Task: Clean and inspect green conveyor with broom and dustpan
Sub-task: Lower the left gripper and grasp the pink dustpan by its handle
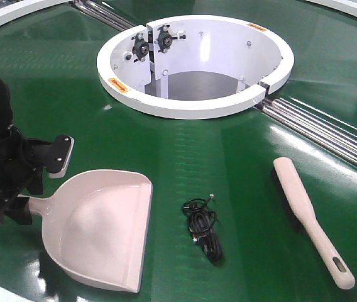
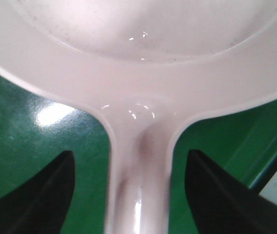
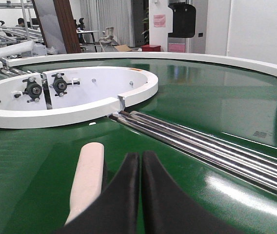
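Observation:
The pale pink dustpan lies on the green conveyor at the front left, mouth toward the right. My left gripper is open and straddles its handle. In the left wrist view the handle runs between the two black fingers, with green belt showing on both sides. The beige broom lies at the right, handle toward the front. My right gripper is shut with nothing in it. It is held level well above the belt and does not show in the front view.
A coiled black cable lies on the belt between dustpan and broom. The white ring opening sits at the back centre. Metal rollers run diagonally along the right. The white rim of the conveyor curves behind.

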Motion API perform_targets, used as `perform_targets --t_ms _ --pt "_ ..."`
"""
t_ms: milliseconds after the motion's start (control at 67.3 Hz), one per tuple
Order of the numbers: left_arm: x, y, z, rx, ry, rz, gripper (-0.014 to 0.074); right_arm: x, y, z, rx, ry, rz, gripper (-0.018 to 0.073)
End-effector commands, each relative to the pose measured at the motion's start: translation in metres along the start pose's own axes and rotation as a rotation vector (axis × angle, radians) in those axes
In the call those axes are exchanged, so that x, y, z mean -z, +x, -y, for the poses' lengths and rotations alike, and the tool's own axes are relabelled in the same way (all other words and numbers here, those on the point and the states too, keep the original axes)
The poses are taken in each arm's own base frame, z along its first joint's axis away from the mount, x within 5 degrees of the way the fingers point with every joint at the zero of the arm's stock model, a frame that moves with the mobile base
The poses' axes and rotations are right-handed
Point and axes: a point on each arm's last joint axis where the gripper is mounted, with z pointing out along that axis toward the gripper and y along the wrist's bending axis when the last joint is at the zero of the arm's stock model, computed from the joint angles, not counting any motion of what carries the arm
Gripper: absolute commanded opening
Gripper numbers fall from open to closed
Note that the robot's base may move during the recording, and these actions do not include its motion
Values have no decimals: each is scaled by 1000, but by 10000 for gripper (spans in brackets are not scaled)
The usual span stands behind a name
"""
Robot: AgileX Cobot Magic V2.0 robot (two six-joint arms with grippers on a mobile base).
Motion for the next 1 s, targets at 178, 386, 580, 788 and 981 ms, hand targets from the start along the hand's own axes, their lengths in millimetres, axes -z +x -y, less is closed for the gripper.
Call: perform_targets --t_ms 178,386,580,788,981 --pt "6 -4 -3 -10 -36 11 446 1 0 0 4 4 70 -10" --pt "4 -4 -5 -9 -38 11 357 1 0 0 4 4 70 -10" --pt "3 -4 -4 -11 -19 5 155 1 0 0 4 4 70 -10" --pt "7 -2 0 -15 -2 -10 -4 1 0 0 4 4 70 -10" --pt "19 -3 4 45 -37 2 -8 1 0 0 4 4 70 -10"
